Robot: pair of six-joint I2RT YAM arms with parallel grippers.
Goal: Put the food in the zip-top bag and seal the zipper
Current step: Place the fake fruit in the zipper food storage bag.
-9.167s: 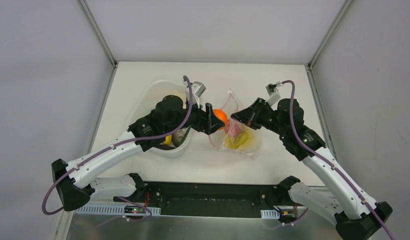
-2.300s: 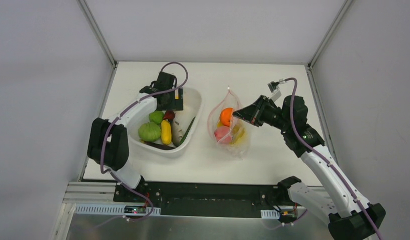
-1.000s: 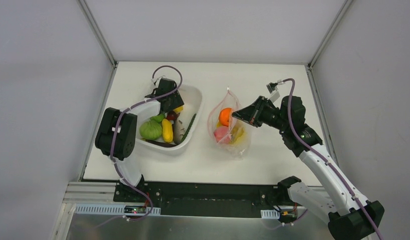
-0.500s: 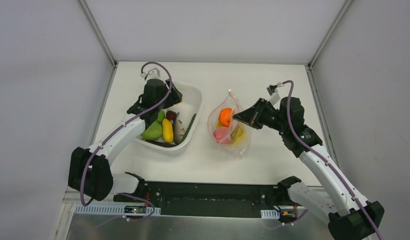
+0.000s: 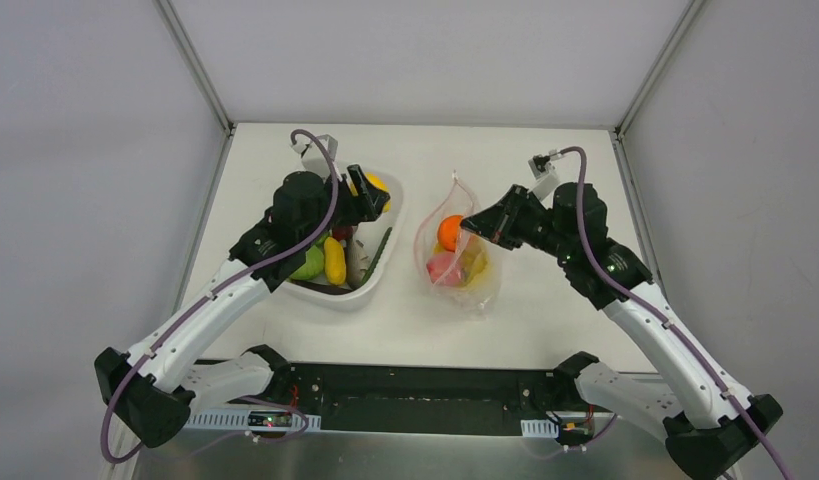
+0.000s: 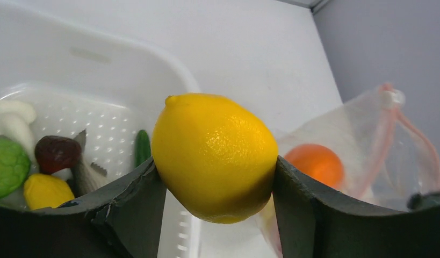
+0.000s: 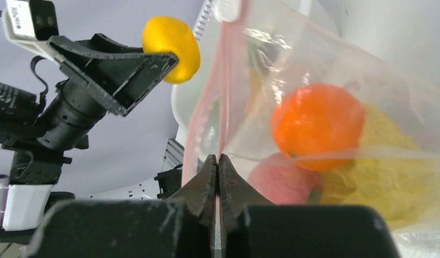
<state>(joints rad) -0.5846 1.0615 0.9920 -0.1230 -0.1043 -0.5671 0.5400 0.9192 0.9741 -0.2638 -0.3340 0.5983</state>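
Note:
My left gripper (image 5: 371, 192) is shut on a yellow lemon (image 6: 215, 156), held in the air over the right rim of the white tub (image 5: 335, 298). The fingers (image 6: 126, 215) press the lemon from both sides. The zip-top bag (image 5: 480, 290) lies to the right of the tub with its mouth held up. Inside it are an orange (image 7: 317, 126), a pink fruit (image 7: 282, 180) and yellow food (image 7: 392, 177). The right gripper (image 7: 218, 161) is shut on the bag's pink zipper (image 7: 202, 115) at the right lip of the mouth. The lemon (image 7: 172, 48) hangs just left of the opening.
The tub holds more food: a green vegetable (image 6: 8, 166), a dark red piece (image 6: 56, 153), a small yellow piece (image 6: 43, 191), a white mushroom (image 6: 11, 115) and a dark green cucumber (image 5: 378, 252). Grey walls enclose the white table (image 5: 545, 150).
The left gripper rose out of the tub with the lemon and swung right toward the bag. The right gripper kept its hold on the zipper, shifting slightly up.

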